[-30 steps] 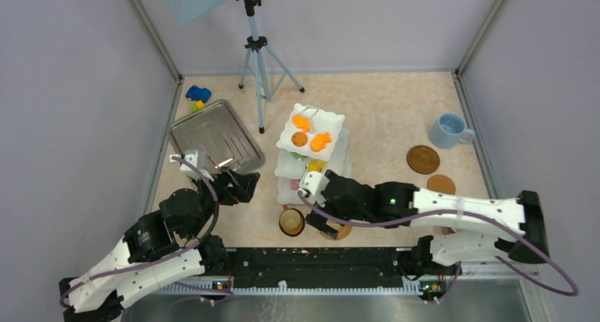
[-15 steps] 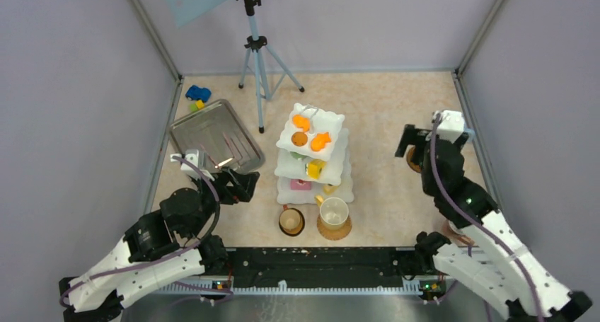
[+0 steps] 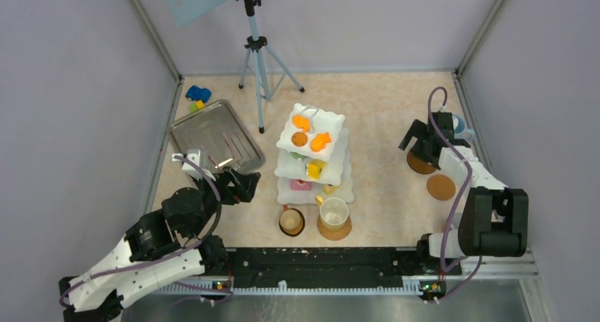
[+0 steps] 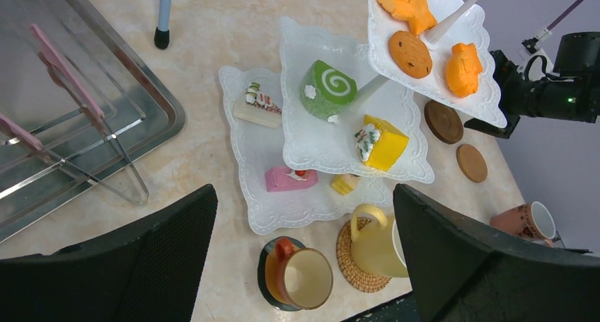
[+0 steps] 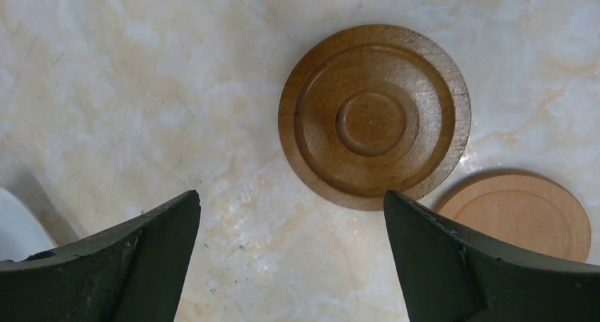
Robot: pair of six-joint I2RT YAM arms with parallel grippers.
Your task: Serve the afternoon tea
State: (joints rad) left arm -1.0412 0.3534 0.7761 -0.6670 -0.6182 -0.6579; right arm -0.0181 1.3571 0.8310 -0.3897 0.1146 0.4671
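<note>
Steel is catching the light at the far left, where the rectangular tray is lying with a pair of clear tongs inside it, and a blue toy car is sitting just behind it; neither is belonging to the tea. Just beside the near corner of this tray the left gripper is hovering, its jaws standing wide apart with nothing between them. In the middle the white three-tier stand is standing upright and is carrying the pastries: orange ones on the top tier, a green roll and a yellow cake on the middle tier, a pink slice on the lowest. In front of it, toward the arms, the brown mug is sitting on a dark round base and the cream mug is sitting on a woven coaster, so this part is looking finished to me. Further right the work is looking unfinished. The right gripper is hanging over the dark wooden coaster, jaws spread wide and gripping nothing. The lighter coaster is lying bare just beside it. The blue mug is peeking out behind the arm, and the pinkish mug is waiting near the front edge, on no coaster that I can see. In my judgement these two mugs are needing those two coasters before the tea is served.
</note>
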